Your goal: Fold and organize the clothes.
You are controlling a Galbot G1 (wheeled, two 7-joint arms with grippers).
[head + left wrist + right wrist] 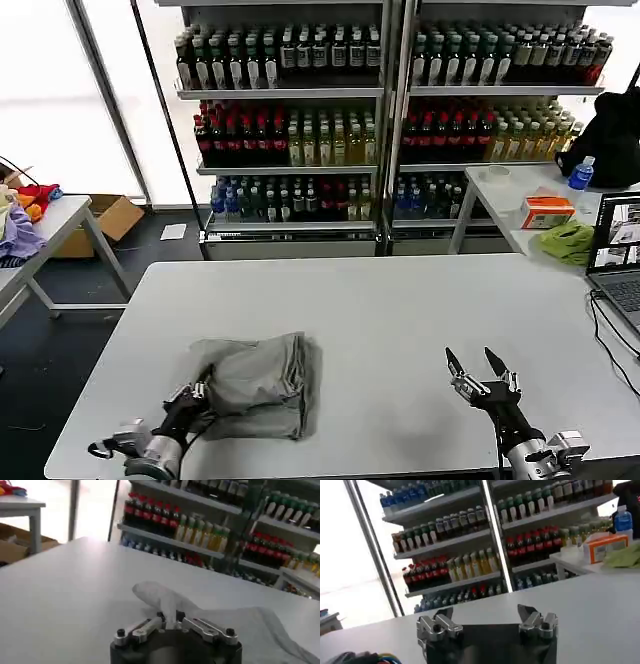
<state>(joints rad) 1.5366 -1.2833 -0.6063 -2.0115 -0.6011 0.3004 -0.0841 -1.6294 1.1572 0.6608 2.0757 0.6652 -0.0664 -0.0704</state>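
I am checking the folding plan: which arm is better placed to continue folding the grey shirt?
Probably left: the left gripper is shut on the shirt at its left edge. The right gripper hovers open over bare table, apart from it.

One grey shirt (262, 385), two claws (left (200, 392), right (478, 363)), one white table (400, 310).

The left claw (200, 392) lies low at the near left edge of the folded shirt (262, 385), its arm reaching in from the worktop's (400, 300) near edge; its fingers (161, 617) are pinched together on a raised fold of that shirt. The right claw (480, 375) sits well to the right of the shirt — fingers (452, 362) spread apart, tips pointing away from the robot, gripping nothing; its wrist slants back toward the near edge.
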